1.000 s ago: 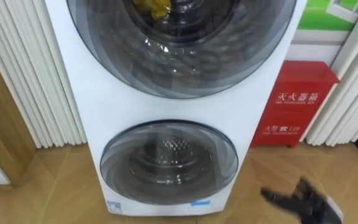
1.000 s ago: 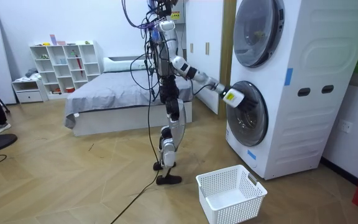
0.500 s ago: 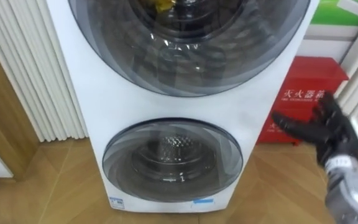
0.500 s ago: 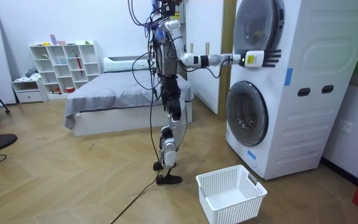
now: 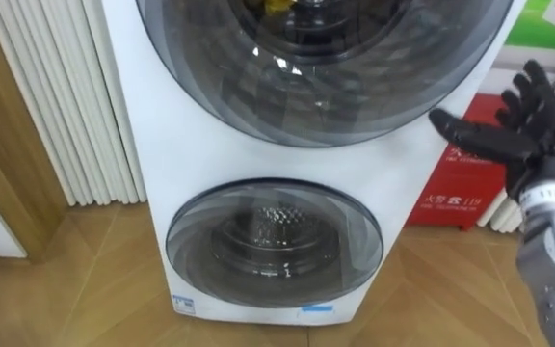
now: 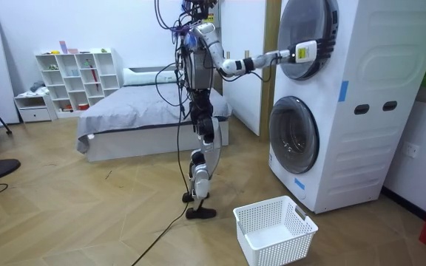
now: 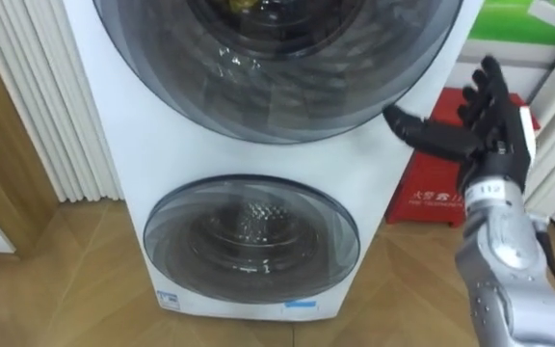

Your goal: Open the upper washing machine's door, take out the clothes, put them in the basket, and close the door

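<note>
We're at the door-opening step. Our right hand [image 5: 528, 135] hovers just beside the right edge of the upper door [image 5: 326, 77], fingers spread, thumb toward the glass, holding nothing. Both doors look closed. Behind the upper glass we glimpse a yellow cloth [image 5: 277, 5], probably the clothes we want. The lower drum [image 5: 275, 241] seems empty. Next we need to hook the fingers on that door's rim and pull outward. The basket [image 6: 279, 250] sits empty on the floor [image 6: 87, 214] near the machine [image 5: 162, 145].
</note>
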Controlling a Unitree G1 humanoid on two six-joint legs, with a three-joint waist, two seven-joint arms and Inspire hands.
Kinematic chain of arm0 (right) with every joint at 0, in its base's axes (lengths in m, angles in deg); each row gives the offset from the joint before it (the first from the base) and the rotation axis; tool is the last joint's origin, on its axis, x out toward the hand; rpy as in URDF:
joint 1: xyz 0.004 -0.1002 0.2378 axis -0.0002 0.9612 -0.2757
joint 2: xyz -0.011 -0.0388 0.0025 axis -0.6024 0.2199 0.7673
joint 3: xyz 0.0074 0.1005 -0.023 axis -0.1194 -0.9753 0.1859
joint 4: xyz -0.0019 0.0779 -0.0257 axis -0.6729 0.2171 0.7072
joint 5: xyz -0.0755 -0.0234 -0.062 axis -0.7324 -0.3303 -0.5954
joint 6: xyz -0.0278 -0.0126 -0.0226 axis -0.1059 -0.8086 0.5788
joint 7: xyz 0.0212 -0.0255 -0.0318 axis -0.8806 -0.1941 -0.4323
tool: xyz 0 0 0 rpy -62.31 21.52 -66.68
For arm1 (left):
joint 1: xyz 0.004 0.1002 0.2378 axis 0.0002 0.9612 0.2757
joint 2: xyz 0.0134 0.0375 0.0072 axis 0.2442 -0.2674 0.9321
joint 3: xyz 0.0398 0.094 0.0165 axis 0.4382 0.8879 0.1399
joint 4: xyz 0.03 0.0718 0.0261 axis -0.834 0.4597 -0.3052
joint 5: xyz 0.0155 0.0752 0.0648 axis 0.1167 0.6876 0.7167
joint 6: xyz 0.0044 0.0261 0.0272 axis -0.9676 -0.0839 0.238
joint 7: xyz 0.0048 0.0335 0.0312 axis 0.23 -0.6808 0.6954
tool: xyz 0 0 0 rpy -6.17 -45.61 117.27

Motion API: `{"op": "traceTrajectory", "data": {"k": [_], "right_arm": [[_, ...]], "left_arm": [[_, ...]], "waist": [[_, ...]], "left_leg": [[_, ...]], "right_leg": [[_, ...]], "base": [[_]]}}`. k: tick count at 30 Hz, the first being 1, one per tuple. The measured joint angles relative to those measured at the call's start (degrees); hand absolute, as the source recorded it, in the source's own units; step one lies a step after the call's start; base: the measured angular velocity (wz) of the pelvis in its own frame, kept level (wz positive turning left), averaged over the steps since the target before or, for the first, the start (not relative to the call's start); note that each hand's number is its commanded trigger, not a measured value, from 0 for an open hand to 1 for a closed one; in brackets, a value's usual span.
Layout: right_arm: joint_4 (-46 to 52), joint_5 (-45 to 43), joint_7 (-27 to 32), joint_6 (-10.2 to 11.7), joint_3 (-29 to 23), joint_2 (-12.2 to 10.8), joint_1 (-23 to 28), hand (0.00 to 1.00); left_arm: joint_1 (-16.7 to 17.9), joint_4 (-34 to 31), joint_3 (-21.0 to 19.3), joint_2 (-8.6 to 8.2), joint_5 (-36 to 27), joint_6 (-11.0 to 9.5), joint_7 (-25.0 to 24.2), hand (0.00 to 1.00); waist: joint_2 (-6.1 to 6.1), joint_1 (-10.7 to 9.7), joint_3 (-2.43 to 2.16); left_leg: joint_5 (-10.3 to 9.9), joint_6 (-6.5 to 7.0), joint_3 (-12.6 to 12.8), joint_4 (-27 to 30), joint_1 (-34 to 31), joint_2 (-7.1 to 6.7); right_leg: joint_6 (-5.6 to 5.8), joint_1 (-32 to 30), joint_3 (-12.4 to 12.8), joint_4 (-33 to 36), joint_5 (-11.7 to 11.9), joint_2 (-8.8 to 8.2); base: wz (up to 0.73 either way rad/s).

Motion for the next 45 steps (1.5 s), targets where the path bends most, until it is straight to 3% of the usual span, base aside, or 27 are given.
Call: {"op": "traceTrajectory", "data": {"k": [2,7,9,17,20,26,37,45], "right_arm": [[-0.2,0.8,-0.3,0.0,0.5,0.5,-1.3,0.00],[-10.2,4.1,-1.5,0.0,2.5,5.3,-7.4,0.00],[-15.9,4.3,-2.1,-0.1,3.9,6.8,-10.1,0.00],[-23.5,4.3,-5.0,-0.2,4.0,7.3,-11.0,0.00],[-24.2,4.8,-5.6,-0.7,4.0,8.8,-11.3,0.00],[-29.2,5.7,-7.1,-1.3,4.0,9.9,-15.4,0.00],[-29.4,6.3,-8.8,-2.3,4.3,10.7,-16.0,0.00],[-29.2,5.0,-9.0,-2.2,8.7,12.1,-16.5,0.00]], "left_arm": [[0.3,-0.2,0.0,0.00,0.1,0.1,0.0,0.00],[0.7,-0.7,0.0,0.10,0.1,0.1,0.0,0.00],[1.5,-1.3,0.0,0.35,0.1,0.3,0.0,0.00],[1.9,-2.7,0.0,0.61,0.1,0.2,-0.1,0.00],[1.8,-3.1,-0.7,0.80,0.1,0.4,-0.2,0.00],[1.6,-4.0,-1.1,1.99,0.2,1.3,-0.9,0.00],[1.2,-4.2,-0.5,2.35,0.0,2.0,-2.3,0.00],[1.0,-4.2,1.8,2.46,0.0,1.5,-2.5,0.00]], "waist": [[-0.01,0.0,0.00],[-0.44,0.3,-0.14],[-0.92,0.3,-0.43],[-2.09,0.8,-0.67],[-2.11,1.3,-0.66],[-2.37,1.0,-0.58],[-2.16,1.2,-0.45],[-1.78,1.2,-0.26]], "left_leg": [[0.0,0.00,-0.2,0.0,0.0,0.04],[0.0,0.00,-1.6,0.0,-0.3,-0.01],[0.0,-0.03,-1.7,0.1,-0.3,0.09],[0.0,-0.03,-2.8,0.2,-0.1,0.03],[0.0,-0.03,-2.9,0.2,-0.3,0.00],[0.0,-0.03,-3.0,0.2,-0.4,0.01],[0.0,-0.02,-3.1,0.3,-0.5,-0.05],[0.1,-0.05,-2.7,0.3,-0.3,0.01]], "right_leg": [[0.00,0.0,-0.2,0.0,0.0,0.03],[0.00,-0.1,-1.0,0.1,0.0,0.03],[0.00,-0.1,-1.2,0.4,0.0,0.11],[0.00,0.3,-2.5,0.4,0.0,-0.02],[0.00,0.2,-3.3,0.4,0.0,-0.13],[0.00,0.2,-3.9,0.4,0.0,-0.13],[0.00,0.1,-5.0,0.4,0.0,-0.26],[0.00,0.2,-4.7,0.4,0.0,-0.21]], "base": [[0.03],[0.09],[0.04],[0.07],[0.01],[0.00],[0.00],[-0.01]]}}
